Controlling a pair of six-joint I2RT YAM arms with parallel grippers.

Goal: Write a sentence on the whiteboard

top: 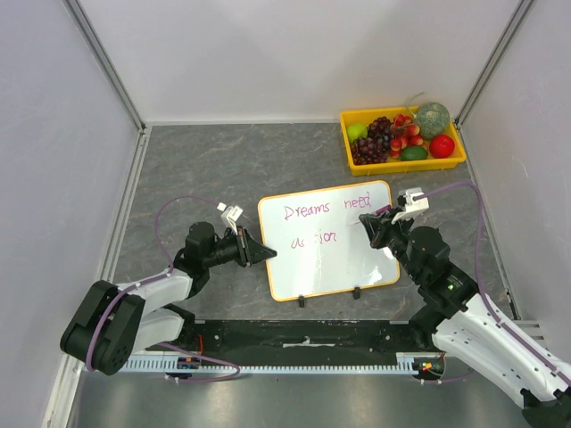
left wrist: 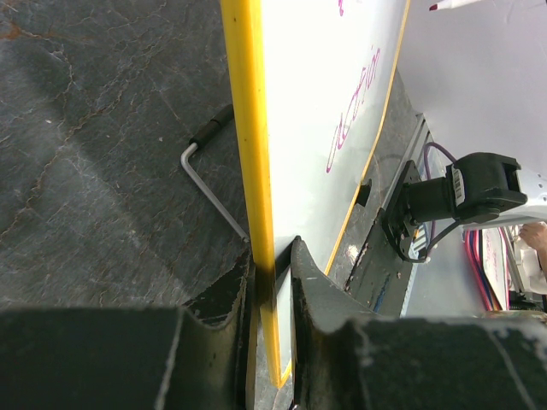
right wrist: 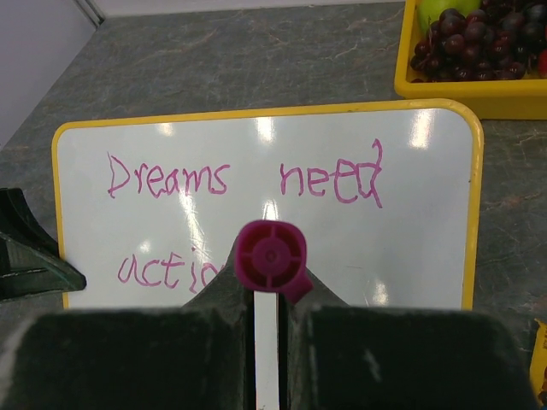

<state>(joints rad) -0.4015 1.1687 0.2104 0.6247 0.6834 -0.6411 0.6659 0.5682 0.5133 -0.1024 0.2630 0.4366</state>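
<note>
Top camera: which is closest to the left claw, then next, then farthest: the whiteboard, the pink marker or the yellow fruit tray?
1. whiteboard: the left claw pinches its left edge.
2. pink marker: over the board's right side, in the right claw.
3. yellow fruit tray: far right corner.
</note>
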